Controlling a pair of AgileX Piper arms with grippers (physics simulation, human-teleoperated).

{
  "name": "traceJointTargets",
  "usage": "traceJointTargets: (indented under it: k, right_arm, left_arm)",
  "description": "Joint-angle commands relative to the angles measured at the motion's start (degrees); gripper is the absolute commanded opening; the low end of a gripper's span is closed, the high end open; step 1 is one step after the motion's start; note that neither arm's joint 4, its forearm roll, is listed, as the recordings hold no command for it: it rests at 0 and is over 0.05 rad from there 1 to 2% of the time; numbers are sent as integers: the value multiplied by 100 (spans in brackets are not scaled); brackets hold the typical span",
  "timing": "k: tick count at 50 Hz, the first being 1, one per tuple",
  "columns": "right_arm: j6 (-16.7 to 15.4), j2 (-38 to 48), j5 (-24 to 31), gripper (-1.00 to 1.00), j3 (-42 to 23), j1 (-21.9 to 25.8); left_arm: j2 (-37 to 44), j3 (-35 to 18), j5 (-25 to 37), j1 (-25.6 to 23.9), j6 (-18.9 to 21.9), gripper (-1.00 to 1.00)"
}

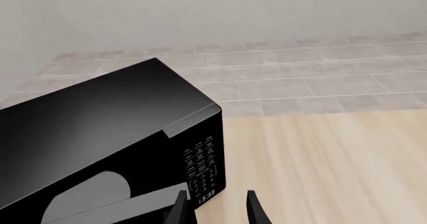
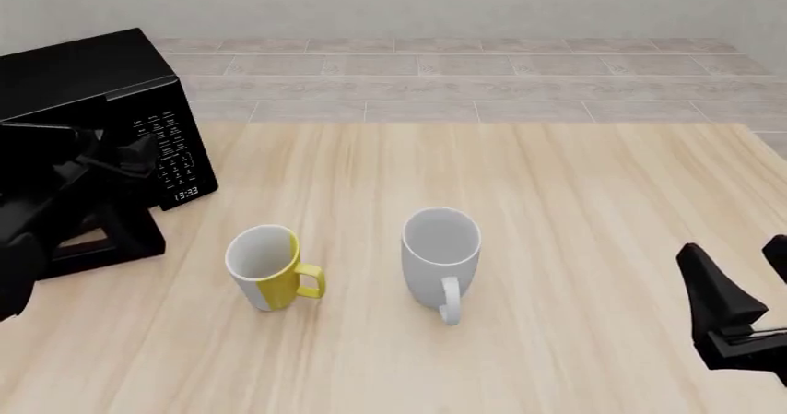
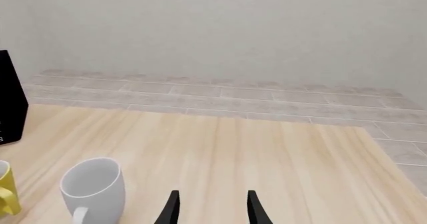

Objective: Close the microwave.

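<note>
— Microwave (image 2: 105, 91)?
— Far left on the table (image 2: 566, 211), door ajar, left gripper (image 1: 215, 209) at it, fingers apart.
— Smaller things?
— White mug (image 2: 440, 257) mid-table, yellow mug (image 2: 268, 266) left of it; right gripper (image 3: 212, 209) near right, fingers apart, empty.

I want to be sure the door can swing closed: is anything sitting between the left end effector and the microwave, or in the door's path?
Nothing visible. The left end effector is already at the glossy black microwave; both mugs stand clear, nearer the table's middle.
</note>
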Motion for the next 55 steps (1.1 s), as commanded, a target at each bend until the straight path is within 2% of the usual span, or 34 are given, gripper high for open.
traceJointTargets:
  k: [1,14,19,34,44,55]
  right_arm:
    - [2,172,-146,100,0,-27]
    - [-3,317,-272,100,0,-4]
    - [14,190,-160,100,0,4]
    - [53,1082,-1007,100,0,37]
    - [77,1379,-1289,100,0,69]
    - [104,1109,-1057,100,0,64]
  left_arm:
    - [470,-116,36,200,261,100]
    - [666,-277,27,228,317,100]
    - [784,-367,37,221,348,100]
    - [938,-551,138,256,372,100]
    - [974,-678,310,233,291,100]
    - [999,-869,526,201,364,100]
